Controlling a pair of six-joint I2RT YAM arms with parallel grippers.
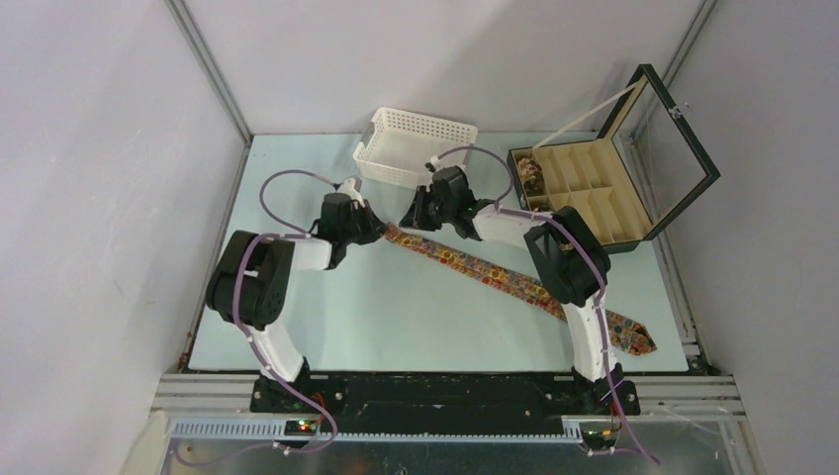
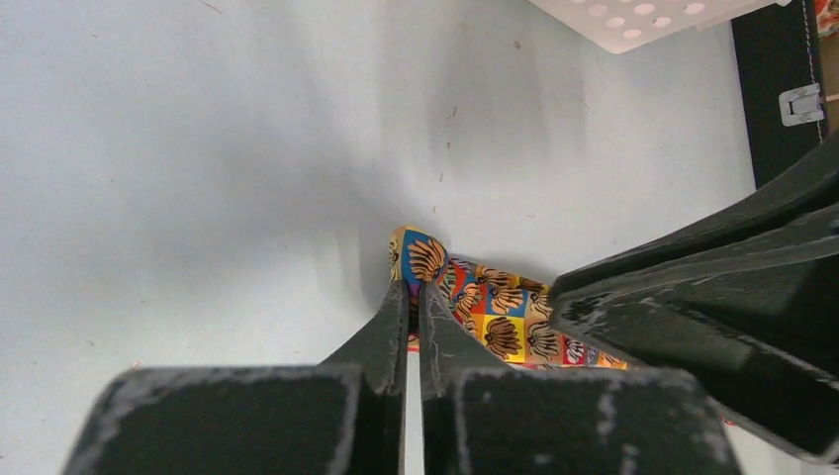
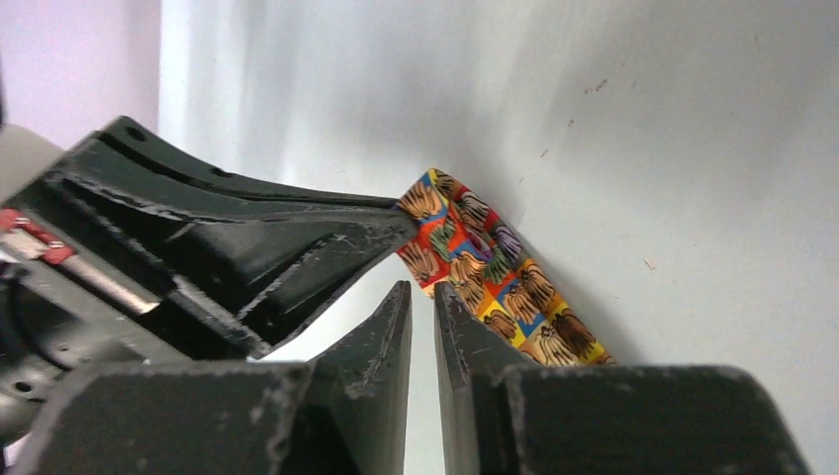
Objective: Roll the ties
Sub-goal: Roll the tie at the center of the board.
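Observation:
One patterned tie [image 1: 495, 272] lies flat and diagonal on the table, its wide end at the near right. Its narrow end sits at mid table, where my left gripper [image 1: 384, 231] is shut on it. In the left wrist view the fingertips [image 2: 396, 317] pinch the tie's end [image 2: 495, 322]. My right gripper [image 1: 409, 220] hovers just beside it. In the right wrist view its jaws [image 3: 423, 289] stand slightly apart with only table between them, and the tie [image 3: 475, 262] passes just right of their tips. A coiled tie [image 1: 531, 175] rests in the box's far-left compartment.
A white perforated basket [image 1: 416, 146] stands at the back centre, right behind both grippers. The black compartmented box [image 1: 594, 193] with its glass lid raised stands at the back right. The right arm's forearm crosses over the tie.

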